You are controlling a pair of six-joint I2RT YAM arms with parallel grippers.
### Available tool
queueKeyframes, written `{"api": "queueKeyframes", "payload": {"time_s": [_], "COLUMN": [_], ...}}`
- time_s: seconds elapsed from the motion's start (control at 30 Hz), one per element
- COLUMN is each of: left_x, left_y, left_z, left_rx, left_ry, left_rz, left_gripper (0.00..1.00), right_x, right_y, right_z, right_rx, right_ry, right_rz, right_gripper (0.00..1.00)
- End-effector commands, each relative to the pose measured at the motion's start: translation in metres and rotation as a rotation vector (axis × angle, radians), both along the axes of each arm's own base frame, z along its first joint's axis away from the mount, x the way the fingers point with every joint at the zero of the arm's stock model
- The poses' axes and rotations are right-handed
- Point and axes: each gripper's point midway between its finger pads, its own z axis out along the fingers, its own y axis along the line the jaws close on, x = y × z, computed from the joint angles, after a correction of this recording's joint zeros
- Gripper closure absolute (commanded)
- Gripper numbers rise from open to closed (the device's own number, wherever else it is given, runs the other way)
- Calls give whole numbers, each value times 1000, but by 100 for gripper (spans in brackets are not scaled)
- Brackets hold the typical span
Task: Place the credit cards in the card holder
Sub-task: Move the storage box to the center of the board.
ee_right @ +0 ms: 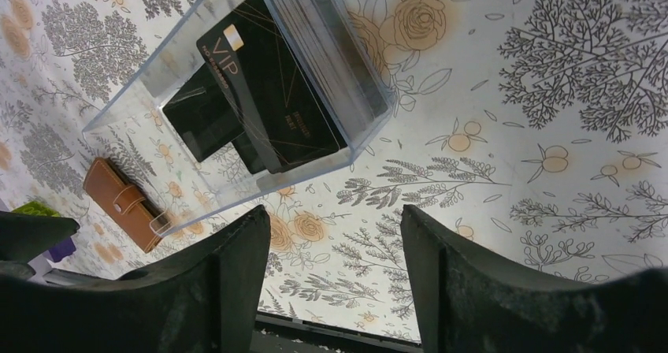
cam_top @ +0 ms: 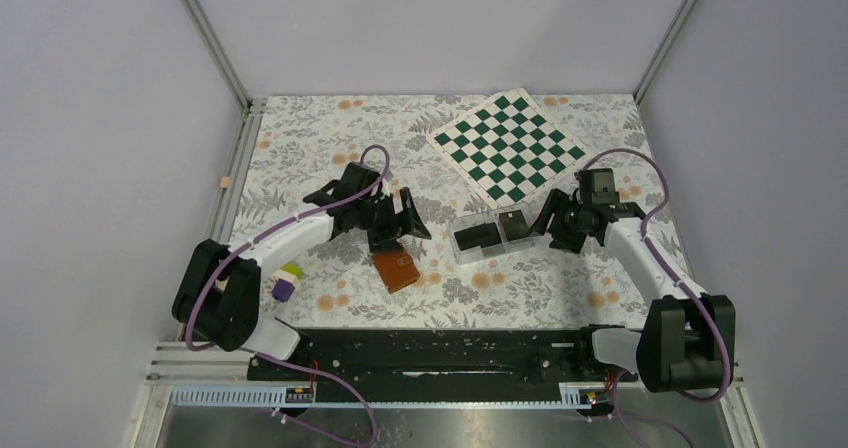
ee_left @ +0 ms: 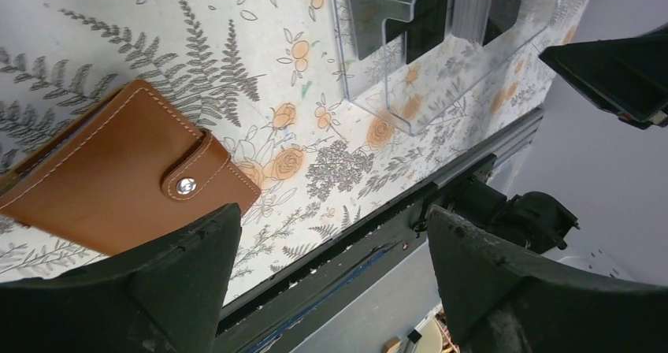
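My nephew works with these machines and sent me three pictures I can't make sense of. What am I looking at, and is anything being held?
Two robot arms are bolted at the near edge of a flowered table. One picture looks down from above; the other two come from cameras on each wrist, so the dark shapes at the bottom are fingers. The left gripper hangs over a closed brown card holder. The right gripper is beside a clear box holding black credit cards. A chessboard lies farther back. Both grippers are open, holding nothing.
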Motion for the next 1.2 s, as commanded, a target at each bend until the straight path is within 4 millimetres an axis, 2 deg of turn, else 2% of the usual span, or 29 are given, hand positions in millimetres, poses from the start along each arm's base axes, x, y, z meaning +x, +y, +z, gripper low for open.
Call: {"api": "queueKeyframes", "payload": {"time_s": [0.0,0.07,0.23,0.37,0.47,0.7,0.87,1.17], "left_x": [9,4,-14,-29,-39,-59,-61,-64], "left_y": [14,29,61,77,84,94,98,98], "left_z": [9,3,-10,-15,-19,-34,-36,-36], "left_rx": [94,174,308,338,337,351,363,342], "left_ry": [-56,-54,-22,-10,-2,41,31,30], "left_rz": [42,64,88,103,112,126,133,153], "left_gripper": [13,13,13,13,13,13,13,12], "right_x": [8,10,14,19,23,34,38,38], "right_y": [2,2,4,0,0,0,1,15], "right_z": [15,14,8,5,2,-4,-9,-11], "right_rx": [-1,-4,3,-24,-33,-41,-46,-35], "right_ry": [-21,-17,18,30,39,60,76,90], "right_rz": [44,44,52,56,65,73,76,91], "right_gripper": [32,33,44,49,56,65,73,89]}}
